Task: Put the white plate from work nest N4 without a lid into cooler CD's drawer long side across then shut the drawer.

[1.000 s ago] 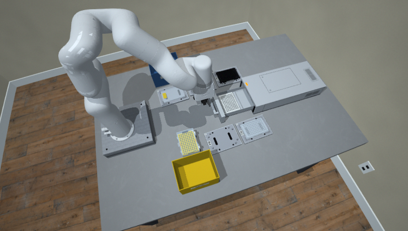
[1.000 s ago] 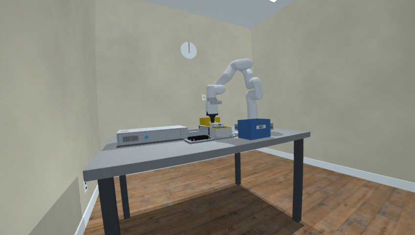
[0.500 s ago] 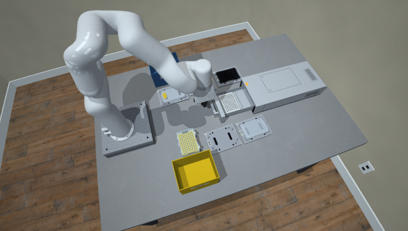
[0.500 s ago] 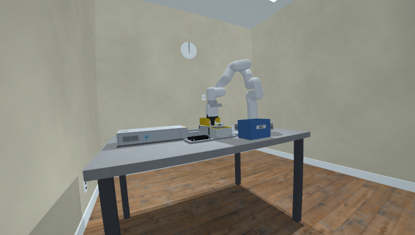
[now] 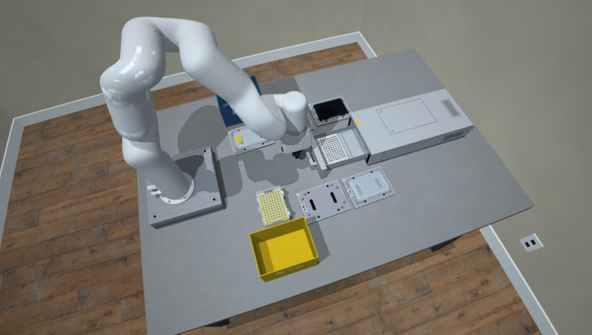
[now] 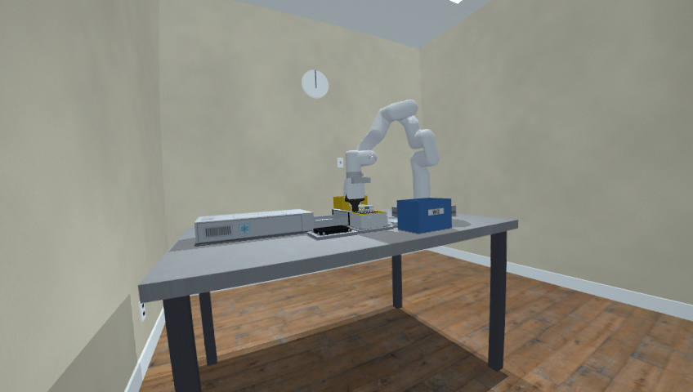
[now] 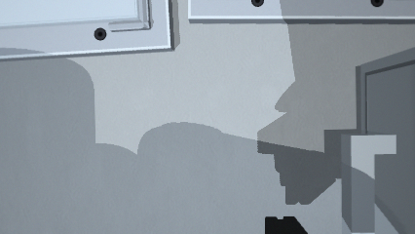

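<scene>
While the drawer (image 5: 360,146) of the cooler (image 5: 415,124) stands pulled out, the white plate (image 5: 332,148) lies flat inside it, a matte grid of small wells filling the half of the tray farther from the cooler body. An orange lamp (image 5: 357,121) glows on the cooler's front face, just above the drawer. The gripper (image 5: 297,154) hangs low beside the drawer's outer front edge, its dark fingers pressed together on nothing; from the wrist view only a black tip (image 7: 284,225) shows, next to the drawer's pale handle block (image 7: 366,161), and whether it touches the handle is hard to judge. Bare grey bench (image 5: 435,199) spreads on the gripper's side away from the cooler, toward the arm's square metal base (image 5: 209,195). Nearer the bench's front edge than the drawer lie a flat nest with two dark slots (image 5: 326,201), a lidded translucent plate (image 5: 368,185), a yellow well plate (image 5: 272,206) and an open yellow bin (image 5: 283,248). Behind the drawer sits a black plate (image 5: 330,109); a blue bin (image 5: 226,109) stands farther back.
</scene>
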Controlling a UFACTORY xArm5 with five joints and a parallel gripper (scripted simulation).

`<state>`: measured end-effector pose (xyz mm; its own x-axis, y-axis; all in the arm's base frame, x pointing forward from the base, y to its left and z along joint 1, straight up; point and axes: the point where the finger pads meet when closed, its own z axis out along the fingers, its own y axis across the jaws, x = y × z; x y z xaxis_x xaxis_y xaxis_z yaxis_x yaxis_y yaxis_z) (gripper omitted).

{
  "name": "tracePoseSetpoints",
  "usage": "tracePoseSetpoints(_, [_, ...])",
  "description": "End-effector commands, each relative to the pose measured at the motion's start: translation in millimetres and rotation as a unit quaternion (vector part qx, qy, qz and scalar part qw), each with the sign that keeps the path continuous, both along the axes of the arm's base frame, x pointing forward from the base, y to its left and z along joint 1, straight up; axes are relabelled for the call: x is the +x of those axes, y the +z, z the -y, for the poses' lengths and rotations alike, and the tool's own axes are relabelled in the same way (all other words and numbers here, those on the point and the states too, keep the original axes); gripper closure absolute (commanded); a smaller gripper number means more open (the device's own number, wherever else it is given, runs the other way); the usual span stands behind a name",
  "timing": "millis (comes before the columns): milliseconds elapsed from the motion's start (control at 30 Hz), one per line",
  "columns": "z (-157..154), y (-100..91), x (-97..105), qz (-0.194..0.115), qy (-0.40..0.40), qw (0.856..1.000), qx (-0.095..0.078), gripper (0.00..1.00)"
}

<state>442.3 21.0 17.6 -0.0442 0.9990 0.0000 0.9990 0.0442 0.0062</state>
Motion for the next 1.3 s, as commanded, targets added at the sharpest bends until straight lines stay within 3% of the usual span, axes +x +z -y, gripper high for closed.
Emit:
tracePoseSetpoints(0, [0.0,-7.0,1.3,0.002,0.0,1.0,-0.002,1.0])
tracePoseSetpoints(367, [0.0,-22.1,1.4,0.002,0.0,1.0,-0.002,1.0])
tracePoseSetpoints(667, [0.0,-22.1,1.4,0.002,0.0,1.0,-0.002,1.0])
tracePoseSetpoints(1267, [-1.1,-21.8,28.1,0.002,0.0,1.0,-0.002,1.0])
